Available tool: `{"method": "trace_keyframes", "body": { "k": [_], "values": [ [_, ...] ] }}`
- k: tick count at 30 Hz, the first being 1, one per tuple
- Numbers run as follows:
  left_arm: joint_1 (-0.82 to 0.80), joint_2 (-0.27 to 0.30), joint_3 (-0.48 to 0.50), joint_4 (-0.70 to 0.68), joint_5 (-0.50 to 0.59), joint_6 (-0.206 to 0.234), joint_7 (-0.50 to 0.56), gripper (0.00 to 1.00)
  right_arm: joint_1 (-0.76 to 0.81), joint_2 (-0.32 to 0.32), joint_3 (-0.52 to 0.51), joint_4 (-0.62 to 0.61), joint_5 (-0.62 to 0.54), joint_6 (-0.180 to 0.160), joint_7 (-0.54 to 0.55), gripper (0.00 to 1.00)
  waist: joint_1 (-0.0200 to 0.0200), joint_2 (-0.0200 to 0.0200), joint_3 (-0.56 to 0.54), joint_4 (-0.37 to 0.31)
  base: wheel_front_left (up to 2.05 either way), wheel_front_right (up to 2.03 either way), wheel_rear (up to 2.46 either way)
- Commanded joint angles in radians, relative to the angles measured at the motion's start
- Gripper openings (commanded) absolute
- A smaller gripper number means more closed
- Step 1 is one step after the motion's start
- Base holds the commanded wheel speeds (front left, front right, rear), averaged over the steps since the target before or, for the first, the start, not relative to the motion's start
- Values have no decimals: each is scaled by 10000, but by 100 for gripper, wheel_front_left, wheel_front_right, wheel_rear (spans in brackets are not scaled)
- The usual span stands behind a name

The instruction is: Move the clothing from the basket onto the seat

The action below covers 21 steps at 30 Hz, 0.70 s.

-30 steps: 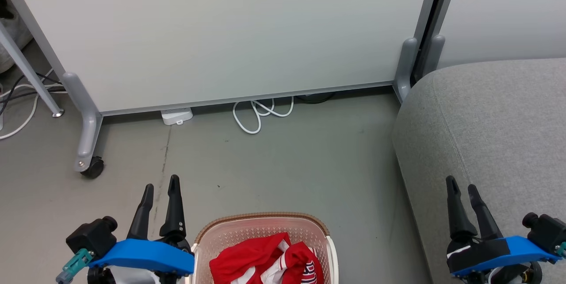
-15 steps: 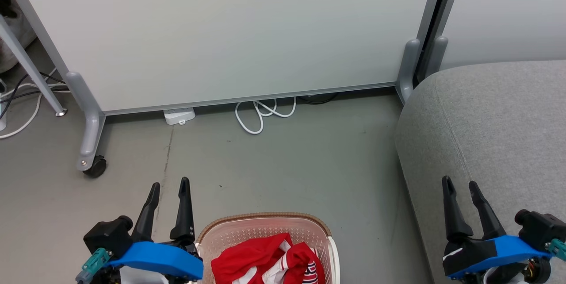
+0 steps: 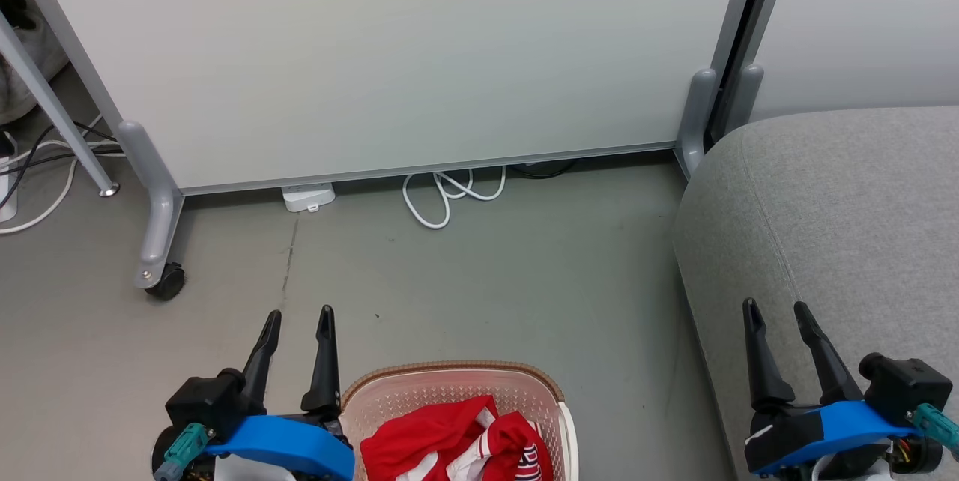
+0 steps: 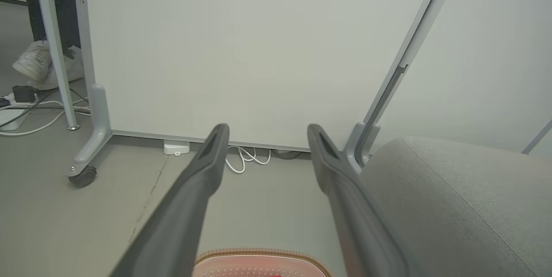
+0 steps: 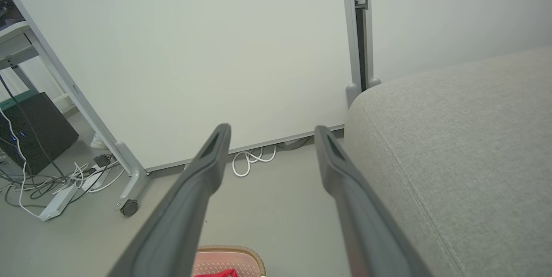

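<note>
The left gripper [image 3: 300, 312] sits at the lower left of the head view, its two long dark tapered fingers [image 3: 324, 361] pointing up, parted, with nothing between them. They rise from a blue plastic wrist mount [image 3: 288, 443] carrying a black camera block [image 3: 202, 402]. The right gripper [image 3: 775, 306] mirrors this pose at the lower right, jaws equally spread and empty. Each wrist view shows its own finger pair splayed wide, tips well apart.
</note>
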Motion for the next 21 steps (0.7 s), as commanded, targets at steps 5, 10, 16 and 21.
{"method": "trace_keyframes", "body": {
  "k": [5,10,16,21],
  "values": [
    [-224,10,55,75,423,-33,-179,100,-32,-81,16,-113,-566,18,-159,100,0,-1,-4,17,0,0,0],
    [-186,-30,127,173,626,-20,-279,100,4,-86,-2,-121,-926,20,-238,100,0,-1,-13,22,0,0,0],
    [-191,-68,103,267,965,-10,-410,100,18,-87,-10,-116,-1352,22,-357,100,0,-1,-22,34,0,0,0],
    [-212,-78,76,324,1322,-9,-505,100,31,-91,-25,-111,-1736,24,-461,100,0,-1,-38,54,0,0,0]
  ]
}}
